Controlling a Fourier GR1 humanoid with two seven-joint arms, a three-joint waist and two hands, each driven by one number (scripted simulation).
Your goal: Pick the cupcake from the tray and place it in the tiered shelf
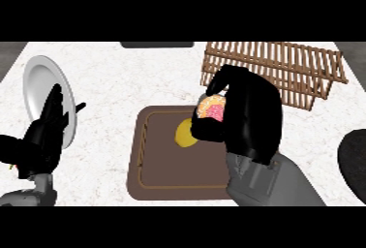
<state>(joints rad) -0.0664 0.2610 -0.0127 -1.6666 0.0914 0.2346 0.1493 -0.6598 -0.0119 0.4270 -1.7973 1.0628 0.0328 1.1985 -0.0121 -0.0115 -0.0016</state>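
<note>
A cupcake (211, 108) with pink frosting and pale sprinkles sits inside my right hand (247, 111), whose fingers curl round it above the far edge of the brown tray (154, 160). Most of the cupcake is hidden by the hand. The wooden slatted tiered shelf (286, 68) stands just beyond and to the right of that hand. My left hand (44, 133) rests open at the left, fingers up, over a white plate.
A yellow round item (184, 134) lies on the tray beside my right hand. A white plate (43, 92) stands at the far left. A dark object (354, 164) shows at the right edge, another dark one (157, 44) at the top.
</note>
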